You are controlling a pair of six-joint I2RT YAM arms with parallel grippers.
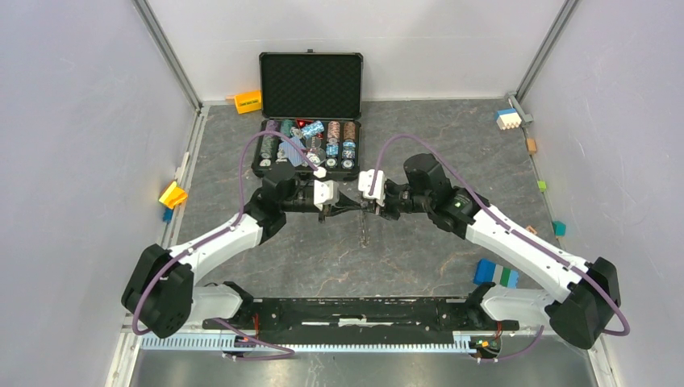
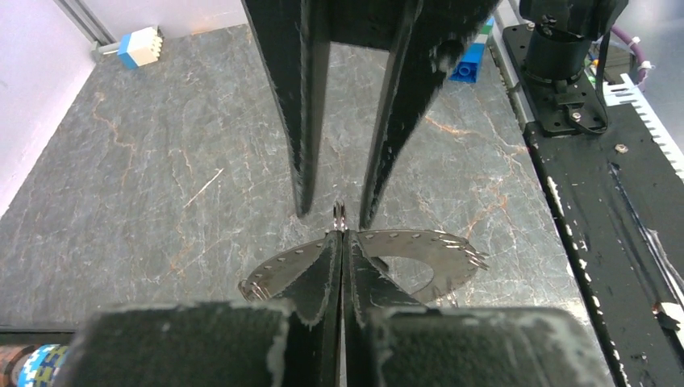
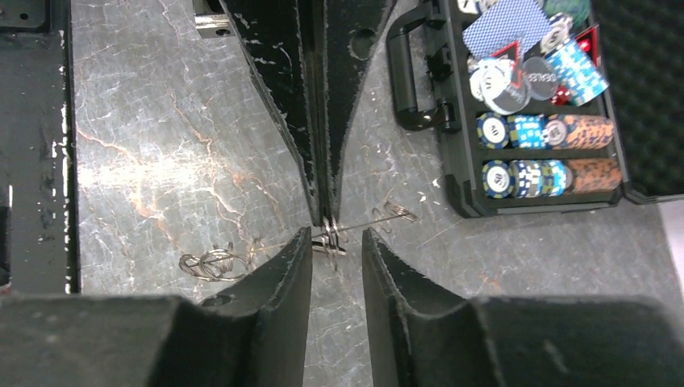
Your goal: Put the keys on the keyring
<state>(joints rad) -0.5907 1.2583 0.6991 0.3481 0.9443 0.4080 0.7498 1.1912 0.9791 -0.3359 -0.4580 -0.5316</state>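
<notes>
Grey toothed flat metal keyring [image 2: 419, 250] clamped in tightly closed left hand [image 2: 343, 240]. Facing it tip to tip: right hand [image 2: 335, 216], fingers [image 2: 298, 161] parted, holding nothing, straddling the ring's near edge.

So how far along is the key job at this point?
Done: the keyring appears lifted, clamped flat in the shut left gripper. In hand: the right gripper stands open around the left's tips, where a small metal loop pokes out. Left: no key can be seen threaded on the ring; loose metal loops show beside the fingers in the right wrist view.
</notes>
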